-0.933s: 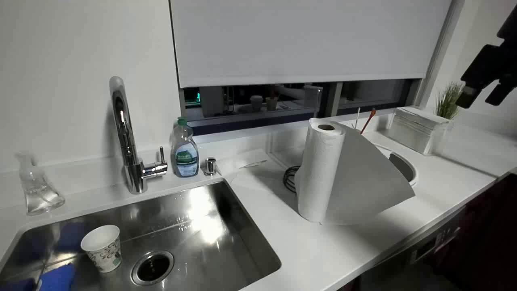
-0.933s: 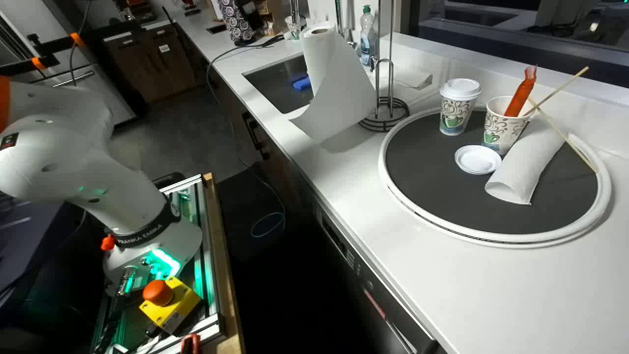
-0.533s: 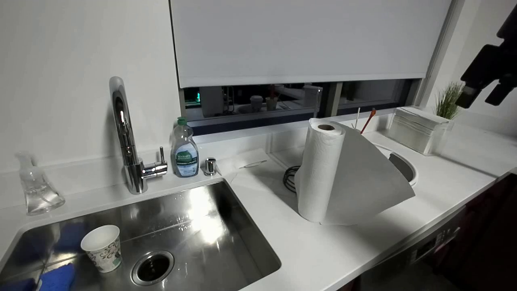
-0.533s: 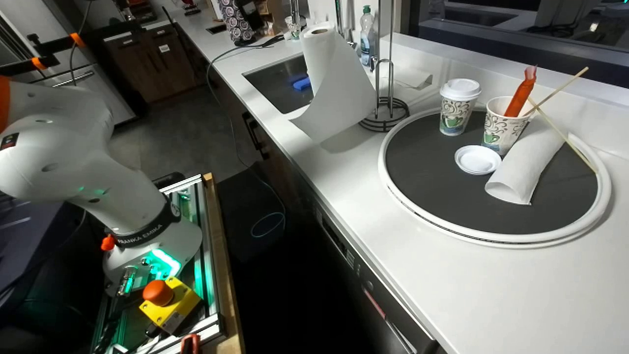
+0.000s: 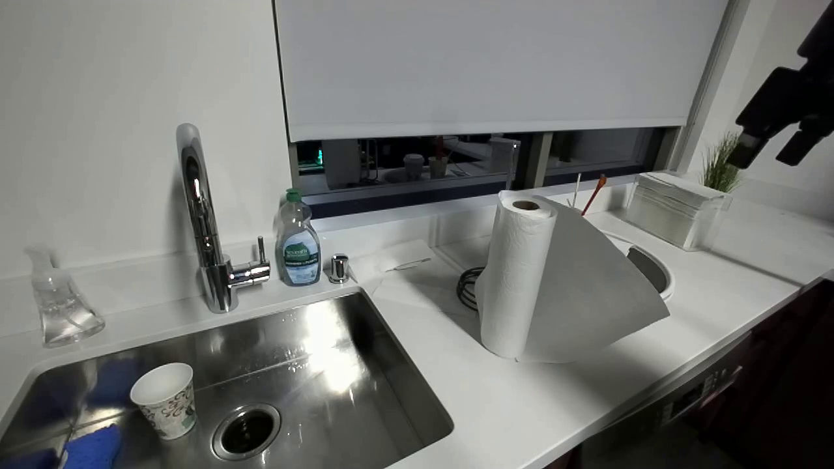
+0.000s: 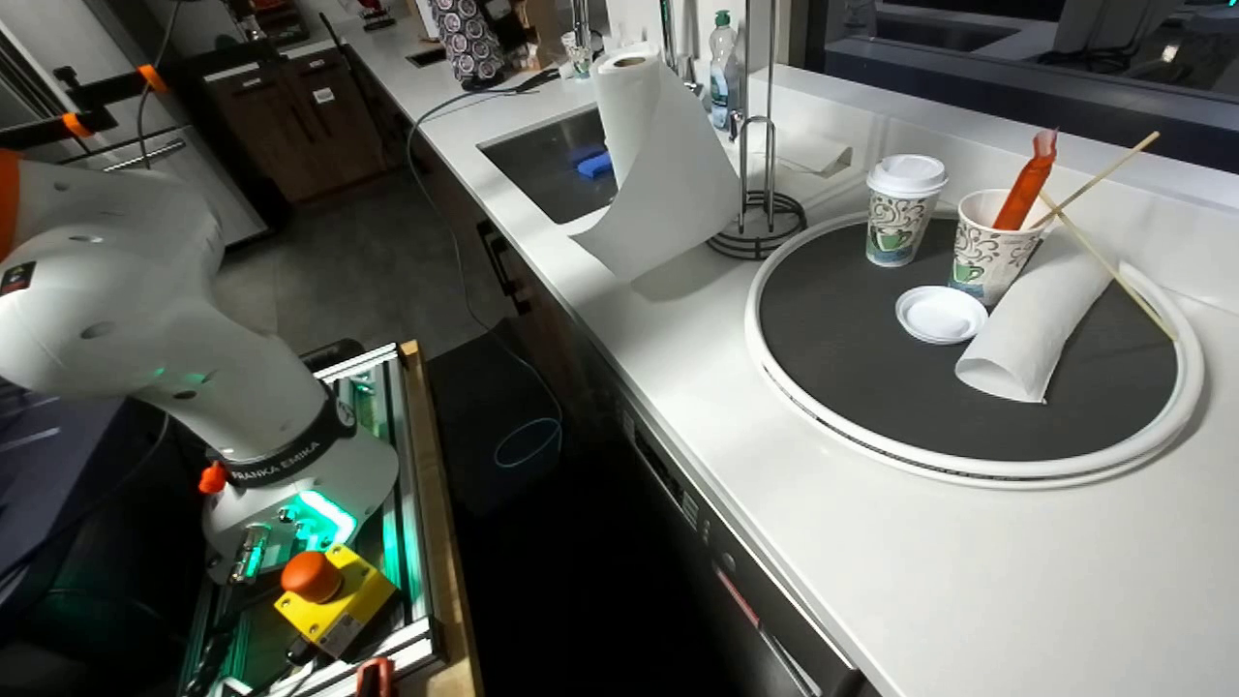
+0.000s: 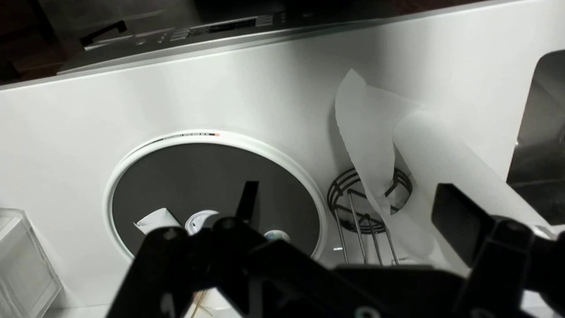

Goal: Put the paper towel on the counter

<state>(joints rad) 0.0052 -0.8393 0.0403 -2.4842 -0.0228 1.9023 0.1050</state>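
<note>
In an exterior view our tool (image 5: 763,155), jaws apart and empty, hangs at two o'clock from the upright roll (image 5: 517,283) on the table (image 5: 508,407). We should move in over the counter to grasp.

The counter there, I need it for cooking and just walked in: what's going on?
The robot arm is handling nothing: its open gripper hangs above the counter. The paper towel roll stands upright on it beside the sink, off the wire stand, a loose sheet trailing. The placing looks still to come.

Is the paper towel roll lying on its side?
No, in an exterior view the paper towel roll stands upright on the counter.
</note>
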